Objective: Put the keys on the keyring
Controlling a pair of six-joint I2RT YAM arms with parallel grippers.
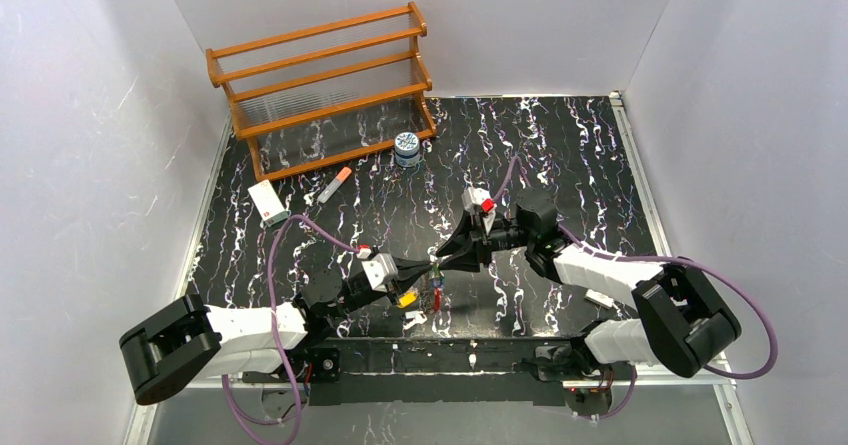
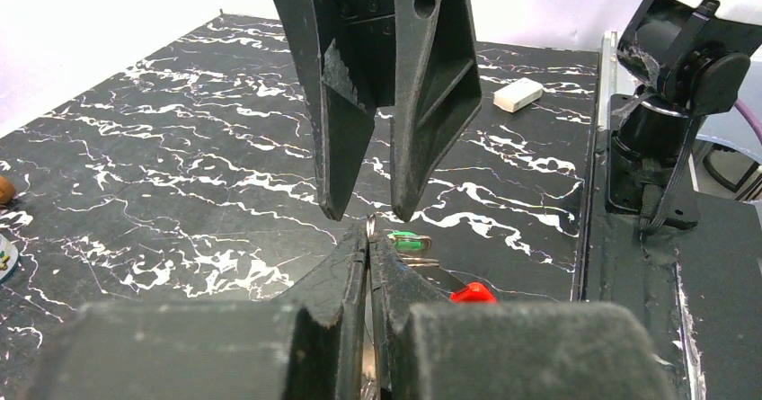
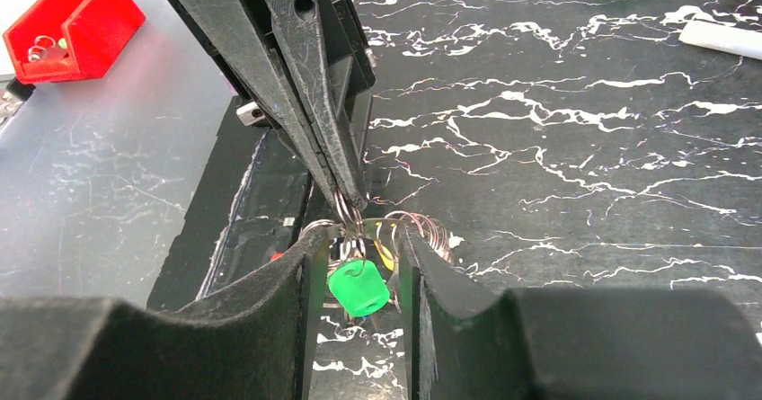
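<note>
My left gripper (image 2: 368, 238) is shut on the thin wire keyring (image 2: 370, 226), held on edge above the marbled table. The green key (image 2: 406, 238) and the red key (image 2: 472, 292) hang beside its fingers. From the right wrist I see the left fingers pinching the keyring (image 3: 346, 209) from above. The green key (image 3: 358, 288) hangs free just beyond the fingertips of my right gripper (image 3: 359, 247), which stands open. A yellow key (image 3: 385, 256) and more wire loops show behind. From above, both grippers meet at the keyring (image 1: 437, 277).
A wooden rack (image 1: 320, 85) stands at the back left, with a patterned jar (image 1: 407, 150), a marker (image 1: 335, 185) and a white box (image 1: 268, 203) before it. A white eraser (image 2: 518, 95) lies near the right arm's base. A red bin (image 3: 76, 22) sits off the table.
</note>
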